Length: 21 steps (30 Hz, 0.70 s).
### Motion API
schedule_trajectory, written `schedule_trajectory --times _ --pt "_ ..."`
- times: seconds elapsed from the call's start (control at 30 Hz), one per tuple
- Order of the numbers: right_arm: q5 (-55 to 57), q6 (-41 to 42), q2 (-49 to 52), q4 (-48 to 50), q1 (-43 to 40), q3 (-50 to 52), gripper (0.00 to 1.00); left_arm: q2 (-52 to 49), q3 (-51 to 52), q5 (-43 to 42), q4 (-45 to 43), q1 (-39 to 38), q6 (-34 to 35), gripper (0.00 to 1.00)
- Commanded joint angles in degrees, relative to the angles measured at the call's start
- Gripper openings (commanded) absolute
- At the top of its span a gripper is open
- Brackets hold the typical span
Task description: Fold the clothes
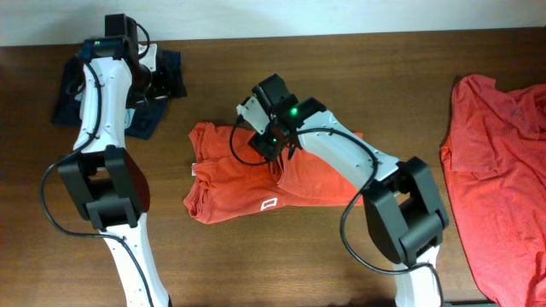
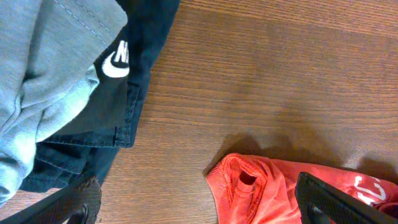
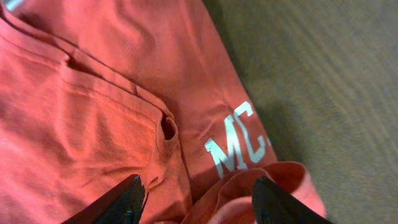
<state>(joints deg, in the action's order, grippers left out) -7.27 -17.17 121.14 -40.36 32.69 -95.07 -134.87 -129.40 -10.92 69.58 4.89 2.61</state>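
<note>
1. Your folded T-shirt [image 1: 247,183], orange-red, lies bunched in the middle of the desk [image 1: 384,68].
2. Your right hand [image 3: 199,205] sits at that shirt's far edge, its fingers about half apart over a ridge of cloth. Whether they pinch it, you cannot tell from here.
3. Your left hand [image 2: 202,206] is spread fully and holds nothing, out to the far left of the shirt, over dark garments [image 1: 68,94].
4. A second T-shirt [image 1: 499,162] lies spread out well to the right of it.
</note>
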Motion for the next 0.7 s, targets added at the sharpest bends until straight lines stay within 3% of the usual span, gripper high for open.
schedule_trajectory --times 0.0,0.2,0.43,0.67 --pt "0.20 -0.39 1.88 0.15 0.46 -0.74 0.61 0.63 -0.83 0.24 -0.11 0.15 -0.94 0.99" --pt "-7.45 -0.35 2.47 1.25 0.46 -0.74 0.53 0.63 -0.83 0.24 -0.11 0.13 -0.92 0.99" --pt "-7.56 0.07 2.47 1.38 0.48 -0.74 0.44 0.63 -0.83 0.24 -0.11 0.13 -0.94 0.99" --pt "-7.56 1.40 3.41 1.31 0.79 -0.68 0.42 0.63 -0.83 0.24 -0.11 0.13 -0.94 0.99"
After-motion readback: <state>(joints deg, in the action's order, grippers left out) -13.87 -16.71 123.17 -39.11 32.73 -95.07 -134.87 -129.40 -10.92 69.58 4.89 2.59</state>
